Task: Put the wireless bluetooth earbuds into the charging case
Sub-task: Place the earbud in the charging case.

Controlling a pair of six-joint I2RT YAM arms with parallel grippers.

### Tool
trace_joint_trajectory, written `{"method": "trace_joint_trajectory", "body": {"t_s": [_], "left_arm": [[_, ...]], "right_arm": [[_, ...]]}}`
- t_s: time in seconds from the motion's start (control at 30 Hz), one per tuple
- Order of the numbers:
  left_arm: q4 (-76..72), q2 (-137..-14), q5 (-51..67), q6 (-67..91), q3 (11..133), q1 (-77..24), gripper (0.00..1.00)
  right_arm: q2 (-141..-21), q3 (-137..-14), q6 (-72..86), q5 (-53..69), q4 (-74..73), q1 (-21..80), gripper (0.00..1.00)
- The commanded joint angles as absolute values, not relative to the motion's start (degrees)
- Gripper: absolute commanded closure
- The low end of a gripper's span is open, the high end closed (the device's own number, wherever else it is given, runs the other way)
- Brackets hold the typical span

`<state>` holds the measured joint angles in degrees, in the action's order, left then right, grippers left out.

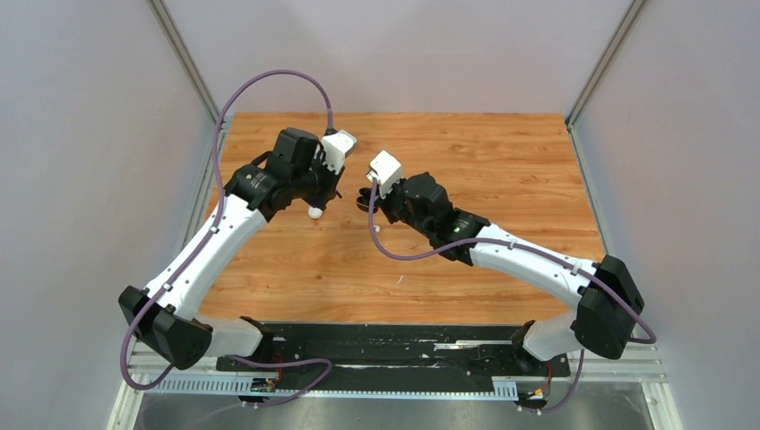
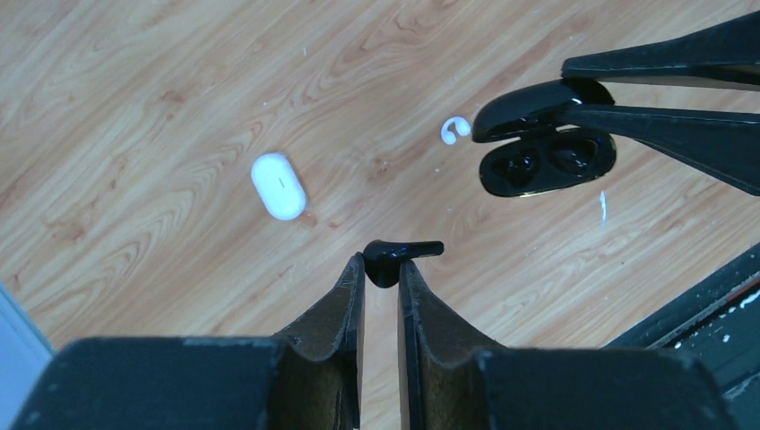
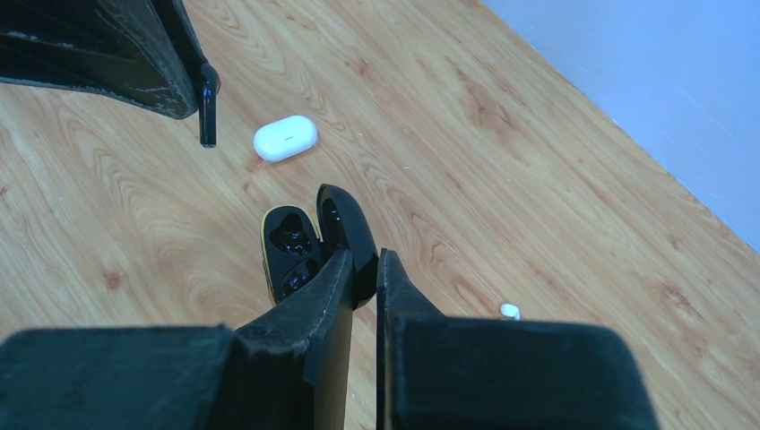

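My left gripper [image 2: 383, 264] is shut on a glossy black earbud [image 2: 405, 251], whose stem sticks out to the right above the wood. The black charging case [image 2: 547, 161] stands open just right of it, both wells showing dark. My right gripper [image 3: 366, 260] is shut on the case's raised lid [image 3: 347, 224], beside the base [image 3: 289, 248]. A white earbud [image 2: 454, 130] lies on the table in front of the case. In the top view both grippers meet mid-table, left [image 1: 330, 193] and right [image 1: 366, 199].
A closed white pebble-shaped case [image 2: 279, 185] lies on the wooden table [image 1: 502, 170], left of the black case and close under the left arm [image 1: 315, 212]. Grey walls enclose the table on three sides. The arm bases sit on a black rail [image 1: 394, 345] at the near edge.
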<state>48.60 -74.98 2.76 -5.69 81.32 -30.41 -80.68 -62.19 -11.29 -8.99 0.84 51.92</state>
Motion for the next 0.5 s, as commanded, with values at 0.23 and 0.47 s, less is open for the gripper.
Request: {"method": "trace_joint_trajectory", "body": {"t_s": [0.23,0.47], "left_arm": [[39.00,-66.76,6.29,-18.32,74.37,-30.67,1.00],[31.53,-60.44,11.74,-27.93,67.20,-31.21,1.00]], "right_arm": [[-82.60,-66.54,-8.68,-6.36,5.58,53.47,1.00],[-81.87,-65.71,-6.88,-3.93,8.27,53.91,1.00]]}}
